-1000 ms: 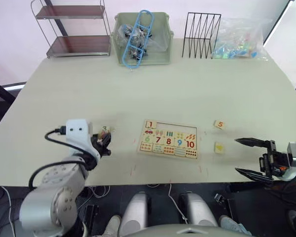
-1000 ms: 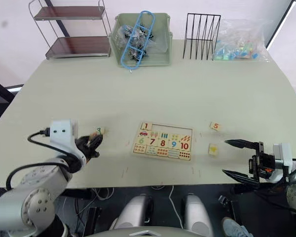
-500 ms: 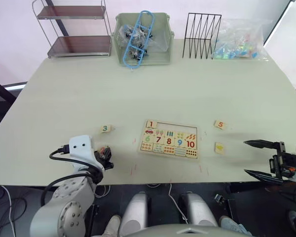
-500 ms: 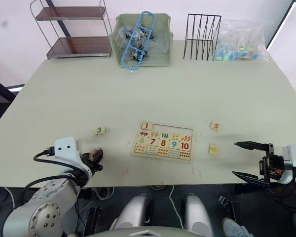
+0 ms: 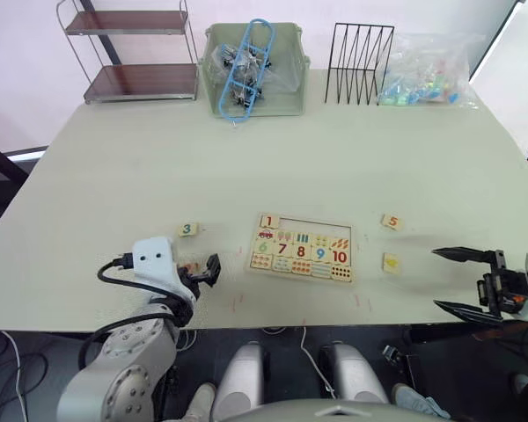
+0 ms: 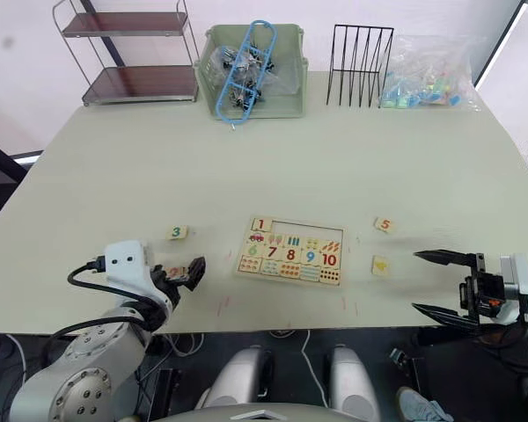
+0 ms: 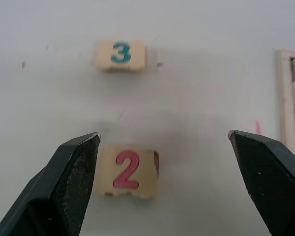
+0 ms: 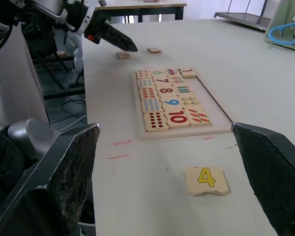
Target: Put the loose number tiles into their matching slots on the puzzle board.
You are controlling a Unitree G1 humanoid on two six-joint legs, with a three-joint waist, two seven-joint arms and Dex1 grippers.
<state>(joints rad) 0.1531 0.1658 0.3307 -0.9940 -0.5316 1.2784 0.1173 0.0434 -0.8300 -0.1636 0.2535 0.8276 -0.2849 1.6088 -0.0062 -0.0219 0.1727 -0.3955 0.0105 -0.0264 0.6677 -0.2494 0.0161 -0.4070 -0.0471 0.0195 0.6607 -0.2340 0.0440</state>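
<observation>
The puzzle board lies flat at the middle of the table, with the 1 tile seated in the left slot of its top row. To the board's left, the 3 tile and the 2 tile lie loose on the table. My left gripper is open around the 2 tile, which rests close to one finger. To the board's right lie the 5 tile and the 4 tile. My right gripper hangs open and empty at the table's near right edge.
Along the far edge stand a two-tier shelf, a green bin of clips, a black wire rack and a plastic bag of coloured pieces. Small red marks dot the table near its front edge.
My left gripper drew back from beside the 3 tile toward the near edge, then opened, and the 2 tile now lies between its fingers. My right gripper shifted slightly outward.
</observation>
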